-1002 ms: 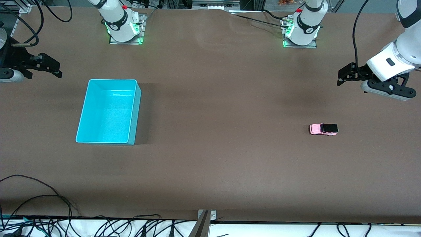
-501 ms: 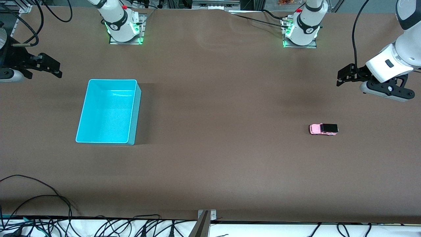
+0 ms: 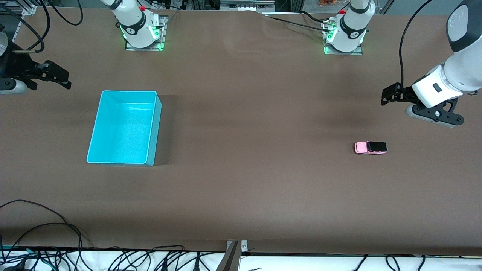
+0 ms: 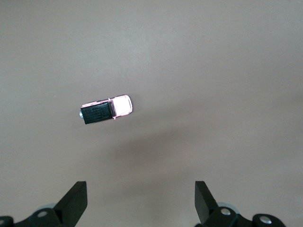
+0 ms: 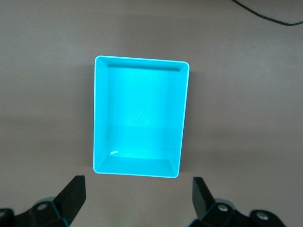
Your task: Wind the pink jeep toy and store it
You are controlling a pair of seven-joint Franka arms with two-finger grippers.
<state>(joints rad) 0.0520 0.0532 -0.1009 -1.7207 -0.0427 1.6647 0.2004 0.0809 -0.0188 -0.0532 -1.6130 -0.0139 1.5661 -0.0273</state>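
Note:
The pink jeep toy [image 3: 370, 147], pink with a black roof and rear, stands on the brown table toward the left arm's end; it also shows in the left wrist view [image 4: 106, 109]. My left gripper [image 3: 387, 95] is open and empty, up in the air over bare table beside the jeep, apart from it; its fingers [image 4: 72, 201] are spread wide. The cyan bin [image 3: 120, 131] stands empty toward the right arm's end and shows in the right wrist view [image 5: 141, 59]. My right gripper [image 3: 62, 77] is open and empty, waiting beside the bin at the table's end.
The two arm bases [image 3: 141, 32] [image 3: 344, 35] stand along the table's edge farthest from the front camera. Cables [image 3: 45, 229] lie at the near edge. A metal bracket [image 3: 233, 256] sticks up at the middle of the near edge.
My left gripper has moved a little toward the jeep and lower. The jeep, the bin and the right gripper have not moved.

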